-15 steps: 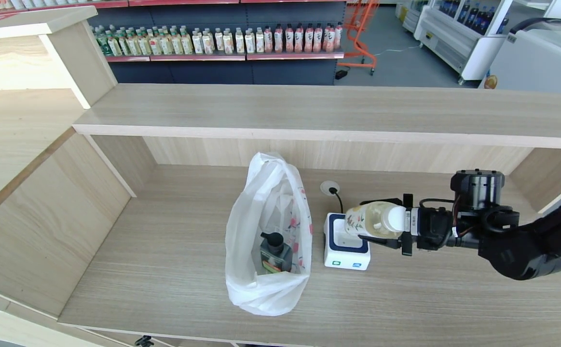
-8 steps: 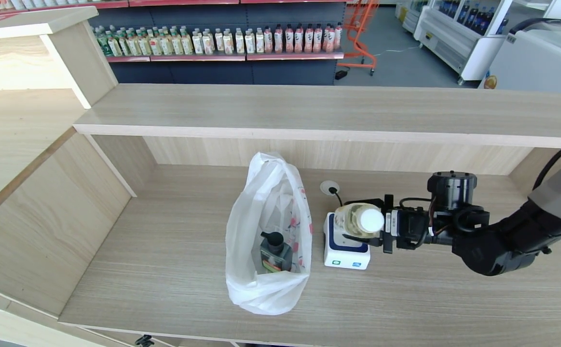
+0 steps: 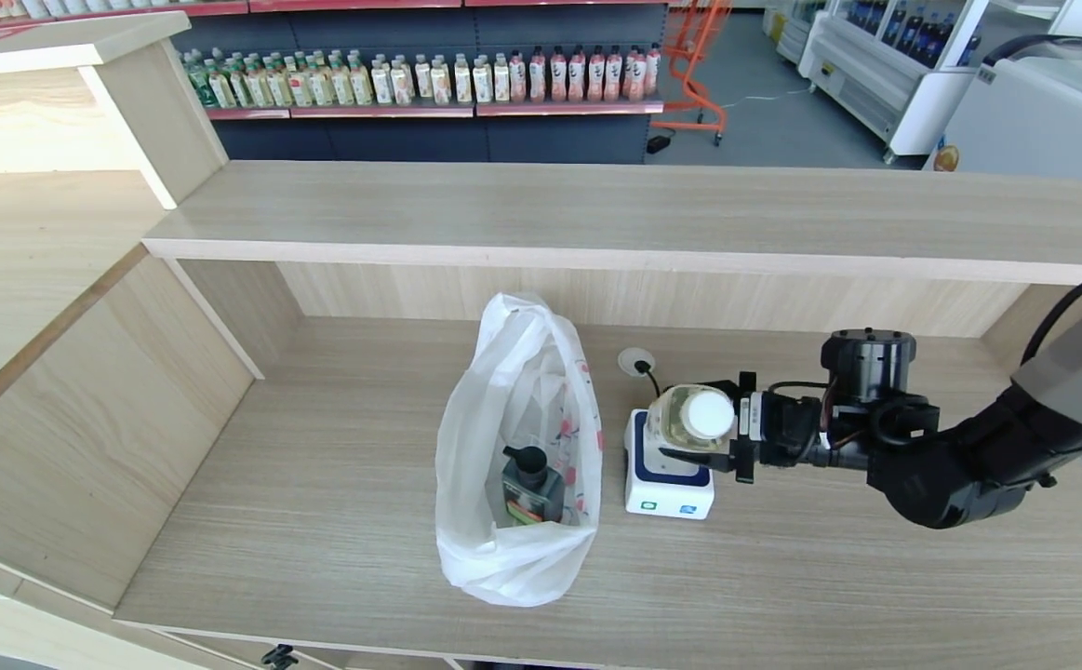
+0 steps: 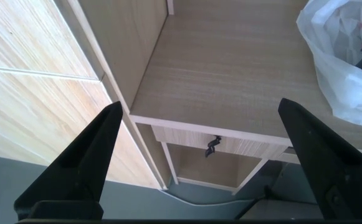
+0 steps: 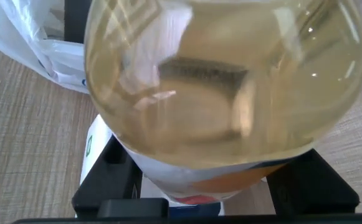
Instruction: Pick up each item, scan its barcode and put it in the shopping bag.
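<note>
gripped across the body by the right gripper (image 3: 680, 424), one black finger pressed to each side: a clear plastic drink bottle (image 3: 695, 418) of pale yellow liquid, upright, white cap toward the head camera. wore a white label with an orange-red band low on the body, seen through the liquid in the right wrist view; print there too blurred to read. hung directly over the dark blue top of the white barcode scanner (image 3: 666, 491), close above it; could not tell whether touching. showed a small green mark and a small blue mark on the scanner's front face, too small to read. ran a black cable (image 3: 652, 383) from the scanner back to a round grommet (image 3: 635, 361) in the wooden counter (image 3: 317, 521).

stood open just beside the scanner, on its left: a white plastic shopping bag (image 3: 494, 558) with a pink printed pattern. held a dark grey pump bottle (image 3: 529, 486) with a black pump head and a green and red label, lettering illegible.

hung off the counter's front edge with fingers spread wide and nothing between them: the left gripper (image 4: 200, 106), well apart from the drink bottle.
</note>
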Motion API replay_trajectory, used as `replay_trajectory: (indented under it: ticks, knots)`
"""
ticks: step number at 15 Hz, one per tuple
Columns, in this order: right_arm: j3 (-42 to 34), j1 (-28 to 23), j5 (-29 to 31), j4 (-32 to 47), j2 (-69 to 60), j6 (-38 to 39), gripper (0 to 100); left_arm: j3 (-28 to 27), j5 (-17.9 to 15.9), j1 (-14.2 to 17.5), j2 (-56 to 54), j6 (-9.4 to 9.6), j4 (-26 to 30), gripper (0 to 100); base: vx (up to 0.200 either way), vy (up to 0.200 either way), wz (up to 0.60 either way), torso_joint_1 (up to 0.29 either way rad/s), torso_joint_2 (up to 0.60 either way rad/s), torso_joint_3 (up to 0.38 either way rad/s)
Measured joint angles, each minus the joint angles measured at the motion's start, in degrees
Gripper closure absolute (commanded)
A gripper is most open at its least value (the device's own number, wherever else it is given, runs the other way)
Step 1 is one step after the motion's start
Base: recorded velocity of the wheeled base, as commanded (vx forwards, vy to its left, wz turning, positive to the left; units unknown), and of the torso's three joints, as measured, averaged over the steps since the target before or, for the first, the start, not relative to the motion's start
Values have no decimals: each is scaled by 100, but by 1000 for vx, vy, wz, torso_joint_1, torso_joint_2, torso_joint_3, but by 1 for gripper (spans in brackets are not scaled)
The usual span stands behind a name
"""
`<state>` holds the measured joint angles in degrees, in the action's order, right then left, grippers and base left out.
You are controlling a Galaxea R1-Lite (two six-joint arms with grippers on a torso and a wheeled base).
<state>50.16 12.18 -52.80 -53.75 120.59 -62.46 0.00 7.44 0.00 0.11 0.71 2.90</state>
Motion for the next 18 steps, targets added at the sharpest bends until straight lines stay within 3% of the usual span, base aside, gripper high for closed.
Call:
replay_trajectory:
  ticks: [3,5,9,11,18]
  knots:
    - [-41,-100,115,-11,-592,1898,100,0,0,0,0,0,0,0,0,0,0,0,0,0]
    - [-193,-113,791,-9,-1114,3705,100,0,0,0,0,0,-1,0,0,0,0,0,0,0]
    - [-212,545,2345,128,-1473,5377,100,0,2,-5,0,-2,0,0,0,0,0,0,0,0]
    - [35,1030,2896,150,-1243,5855,100,0,2,0,0,-2,0,0,0,0,0,0,0,0]
    - [1119,1748,3011,126,-129,6335,100,0,2,0,0,-2,-1,0,0,0,0,0,0,0]
